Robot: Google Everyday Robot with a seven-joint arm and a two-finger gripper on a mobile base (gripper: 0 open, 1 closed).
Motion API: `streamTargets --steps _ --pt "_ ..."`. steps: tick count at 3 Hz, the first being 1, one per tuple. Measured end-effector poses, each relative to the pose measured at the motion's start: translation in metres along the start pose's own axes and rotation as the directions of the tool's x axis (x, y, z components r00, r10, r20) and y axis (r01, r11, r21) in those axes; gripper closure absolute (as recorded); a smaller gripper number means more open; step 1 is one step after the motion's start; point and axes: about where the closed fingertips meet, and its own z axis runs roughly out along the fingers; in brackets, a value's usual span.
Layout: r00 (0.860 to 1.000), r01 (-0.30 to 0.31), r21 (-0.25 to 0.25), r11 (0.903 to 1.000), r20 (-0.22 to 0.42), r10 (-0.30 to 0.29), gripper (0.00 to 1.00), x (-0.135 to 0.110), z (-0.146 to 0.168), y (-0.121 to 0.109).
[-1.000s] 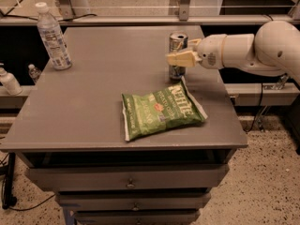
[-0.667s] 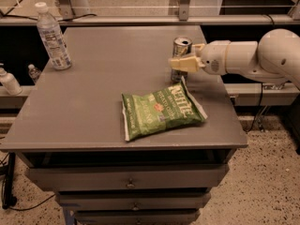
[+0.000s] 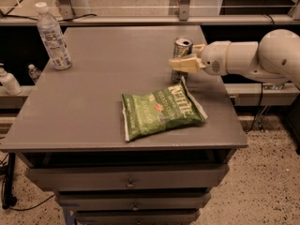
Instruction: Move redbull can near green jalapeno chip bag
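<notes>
Now lets go of the can (image 3: 183, 46) with the gripper (image 3: 180, 64) from the right. It stands upright just behind the chip bag (image 3: 161, 110) on the desk (image 3: 89, 102).

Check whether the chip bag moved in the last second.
No. The green chip bag keeps its spot near the table's front edge; the gripper is at the redbull can.

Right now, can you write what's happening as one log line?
tool: opening at can | can: upright, just behind bag | bottle: back left corner | status: can near bag, being released
</notes>
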Motion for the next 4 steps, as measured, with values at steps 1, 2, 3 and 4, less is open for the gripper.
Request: streamTargets --steps 1,2,3,4 --pt "1.000 0.000 0.000 1.0000 0.000 0.000 0.36 -0.001 0.000 0.000" --pt "1.000 0.000 0.000 1.0000 0.000 0.000 0.12 -0.001 0.000 0.000" --pt "1.000 0.031 -0.014 0.9994 -0.001 -0.031 0.00 0.014 -0.006 0.003" --pt "0.999 0.037 -0.004 0.9993 -0.003 -0.037 0.00 0.016 -0.015 0.003"
